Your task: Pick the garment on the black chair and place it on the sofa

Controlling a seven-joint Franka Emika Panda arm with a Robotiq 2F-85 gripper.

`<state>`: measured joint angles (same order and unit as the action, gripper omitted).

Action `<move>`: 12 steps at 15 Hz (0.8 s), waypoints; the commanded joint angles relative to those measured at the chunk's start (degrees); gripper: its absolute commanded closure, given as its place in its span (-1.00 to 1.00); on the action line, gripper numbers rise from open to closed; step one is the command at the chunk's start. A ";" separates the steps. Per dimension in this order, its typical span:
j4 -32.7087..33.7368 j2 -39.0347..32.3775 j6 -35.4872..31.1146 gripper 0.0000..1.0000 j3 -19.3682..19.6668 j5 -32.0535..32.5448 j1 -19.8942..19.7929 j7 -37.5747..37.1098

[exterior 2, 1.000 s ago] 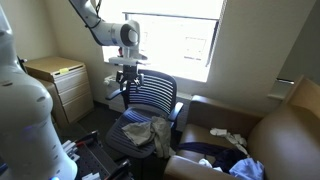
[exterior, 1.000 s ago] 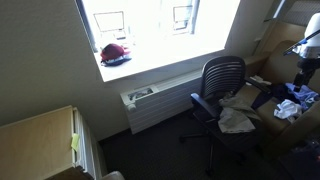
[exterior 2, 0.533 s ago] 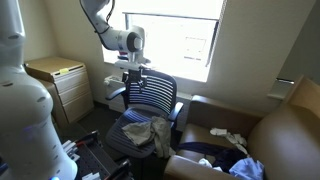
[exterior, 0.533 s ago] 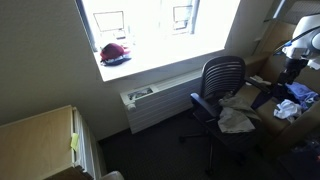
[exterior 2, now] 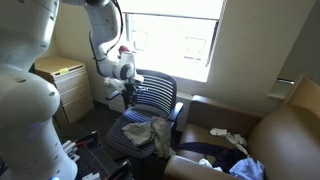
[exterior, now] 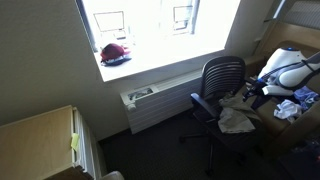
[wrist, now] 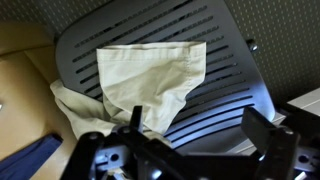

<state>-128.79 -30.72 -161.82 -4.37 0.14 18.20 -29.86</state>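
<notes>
In an exterior view, we see the black chair (exterior: 222,78) at the middle right. The beige garment (exterior: 237,119) lies on its seat, and the gripper (exterior: 254,94) hangs just above it.

In an exterior view, the garment (exterior 2: 148,130) lies crumpled at the lower centre, and the sofa (exterior 2: 275,140) is at the lower right.

In the wrist view, the garment (wrist: 150,80) covers the slatted chair surface at the centre. The fingers (wrist: 272,142) at the bottom edge stand wide apart and hold nothing.

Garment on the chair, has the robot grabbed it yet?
Not yet. Nothing is done: the garment lies on the black chair. In hand: the open pincer hovers over it. Left: grab, lift, and put it on the sofa.
</notes>
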 commanded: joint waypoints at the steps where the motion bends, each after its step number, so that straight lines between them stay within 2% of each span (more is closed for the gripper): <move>1: 1.22 -2.05 -0.58 -1.00 1.81 -1.91 2.59 0.48; 4: 1.46 -1.99 -0.43 -1.00 1.80 -2.31 2.66 0.94; 5: 3.02 -3.98 1.13 -1.00 3.88 -1.33 3.96 -0.50; 6: 5.02 -8.30 -0.36 -1.00 9.05 0.45 7.58 -5.49; 8: 6.80 -14.14 -3.57 -1.00 10.63 -1.11 7.12 -7.34; 11: 12.52 -22.38 -7.00 -1.00 8.42 -5.26 2.96 -5.35; 12: 14.74 -24.30 -6.79 -1.00 5.42 -7.61 -0.56 -3.84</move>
<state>-121.17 -48.04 -167.19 5.53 -3.03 23.55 -36.20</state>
